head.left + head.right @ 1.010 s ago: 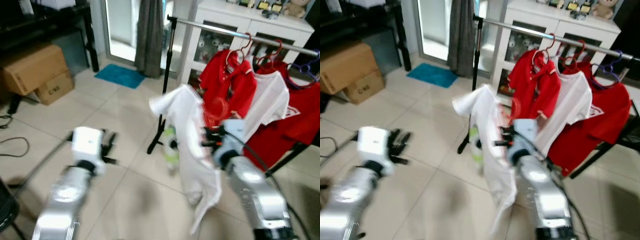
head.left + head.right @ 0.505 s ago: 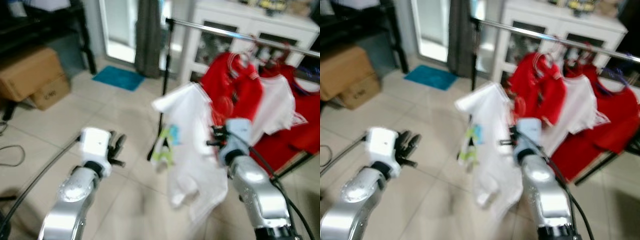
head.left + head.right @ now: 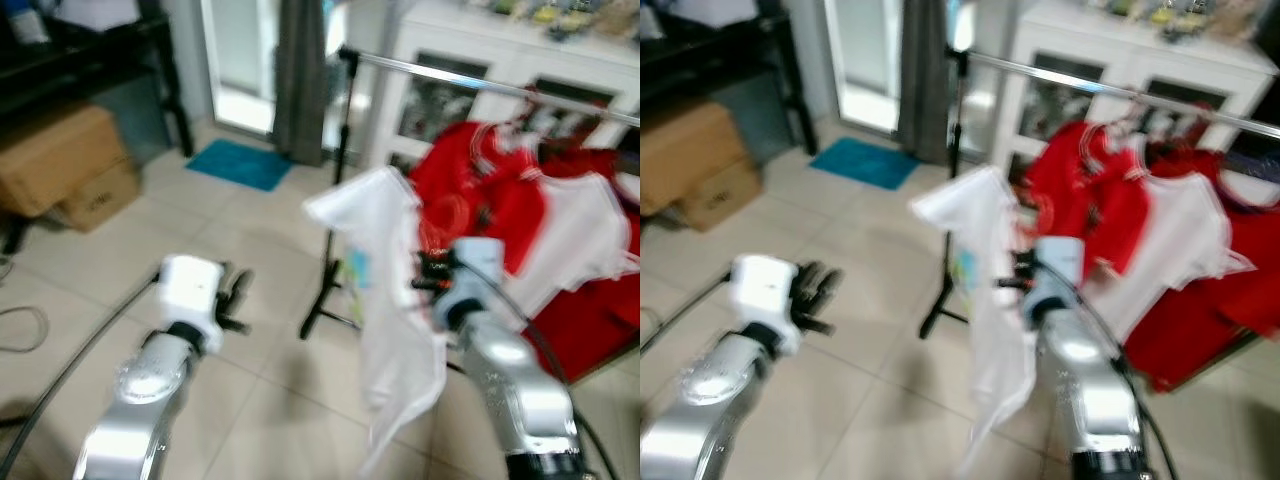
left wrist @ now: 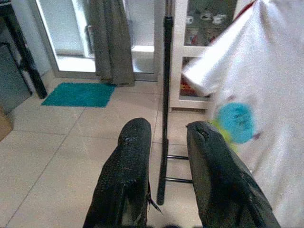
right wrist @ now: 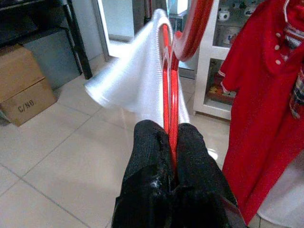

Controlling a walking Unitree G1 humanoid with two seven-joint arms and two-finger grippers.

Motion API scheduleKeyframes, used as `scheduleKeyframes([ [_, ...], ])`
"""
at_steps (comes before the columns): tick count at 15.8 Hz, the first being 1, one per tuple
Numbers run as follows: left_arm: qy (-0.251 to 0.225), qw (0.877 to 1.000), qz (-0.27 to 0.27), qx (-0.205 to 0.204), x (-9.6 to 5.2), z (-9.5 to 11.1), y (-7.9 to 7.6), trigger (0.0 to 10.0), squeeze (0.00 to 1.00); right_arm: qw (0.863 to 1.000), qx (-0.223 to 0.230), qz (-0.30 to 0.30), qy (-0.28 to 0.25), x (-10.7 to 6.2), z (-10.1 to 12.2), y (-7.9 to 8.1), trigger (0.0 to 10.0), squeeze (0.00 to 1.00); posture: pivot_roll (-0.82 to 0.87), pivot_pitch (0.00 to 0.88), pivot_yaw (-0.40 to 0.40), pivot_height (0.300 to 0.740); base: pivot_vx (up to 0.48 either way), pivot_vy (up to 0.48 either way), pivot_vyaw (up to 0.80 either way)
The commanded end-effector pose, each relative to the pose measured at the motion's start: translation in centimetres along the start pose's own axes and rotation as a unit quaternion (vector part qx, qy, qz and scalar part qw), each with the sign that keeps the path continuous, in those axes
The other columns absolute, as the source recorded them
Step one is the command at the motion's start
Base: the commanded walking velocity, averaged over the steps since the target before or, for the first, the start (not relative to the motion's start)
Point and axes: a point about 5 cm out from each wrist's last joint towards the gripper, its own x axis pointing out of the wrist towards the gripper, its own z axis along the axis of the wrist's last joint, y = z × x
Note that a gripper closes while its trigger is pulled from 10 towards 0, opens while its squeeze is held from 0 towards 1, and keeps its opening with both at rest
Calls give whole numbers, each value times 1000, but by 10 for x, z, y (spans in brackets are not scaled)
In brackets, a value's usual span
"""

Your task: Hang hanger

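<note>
My right gripper [image 5: 168,142] is shut on a red hanger [image 5: 167,61] that carries a white T-shirt [image 3: 385,250] with a blue and green print. It holds the shirt up in front of me, just left of the clothes rack. The rack's silver rail [image 3: 450,75] runs to the right from a black pole [image 3: 335,180]; red shirts [image 3: 480,190] and a white shirt [image 3: 585,230] hang on it. My left gripper [image 4: 164,142] is open and holds nothing, out over the floor to the left of the pole.
Two cardboard boxes [image 3: 60,160] sit on the tiled floor at the left under a black shelf [image 3: 90,50]. A teal mat [image 3: 240,163] lies by a grey curtain [image 3: 300,70]. A white cabinet [image 3: 500,60] stands behind the rack.
The camera has shifted a little and the picture is blurred. The white shirt's lower part has swung on the hanger. Both grippers keep the same state.
</note>
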Motion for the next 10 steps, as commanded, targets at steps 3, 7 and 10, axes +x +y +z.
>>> scheduleKeyframes([
  [3, 3, 1000, 0, -17, 1, 4, 5, 10000, 1000, 1000, 7, 15, -21, 1, 9, 8, 10000, 0, 18, 0, -62, 740, 416, 0, 0],
  [7, -1, 1000, -5, 0, 2, 5, 5, 10000, 1000, 1000, 11, 17, -22, 1, 10, 9, 10000, 0, 19, 0, -60, 740, 443, 0, 0],
  [10, -1, 1000, -10, 4, 2, 6, 4, 10000, 1000, 999, 9, 24, -25, 3, 12, 11, 10000, 0, 23, 0, -62, 740, 445, 0, 0],
])
